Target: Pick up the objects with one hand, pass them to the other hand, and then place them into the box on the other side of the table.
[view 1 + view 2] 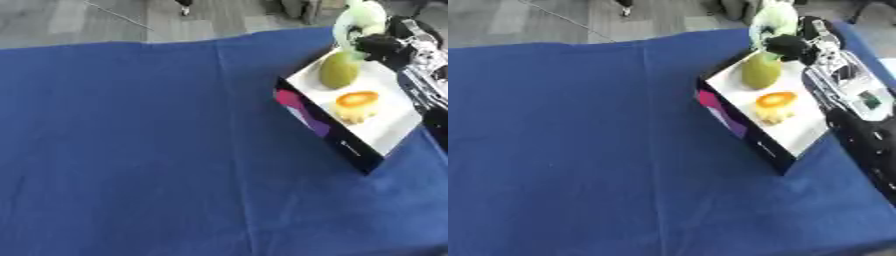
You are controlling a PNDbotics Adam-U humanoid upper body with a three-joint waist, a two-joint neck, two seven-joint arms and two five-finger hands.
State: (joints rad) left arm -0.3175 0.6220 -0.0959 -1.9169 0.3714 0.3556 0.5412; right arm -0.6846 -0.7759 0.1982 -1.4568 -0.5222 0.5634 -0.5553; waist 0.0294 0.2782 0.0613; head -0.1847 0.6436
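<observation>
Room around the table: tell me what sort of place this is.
Probably an indoor lab or office test space: a table draped in blue cloth, grey plank flooring behind it, and a box of what look like toy foods.

table (131,150): blue cloth cover | on it: box (325,131), right side, white inside, dark wall

Table cloth (131,150): plain deep blue. Box (798,135): white inside, black wall with magenta-purple patch at 9 o'clock. In it: olive-green fruit (760,71), orange-topped pale yellow item (773,106). Right hand (791,46): black, holding pale green object (770,21).
</observation>
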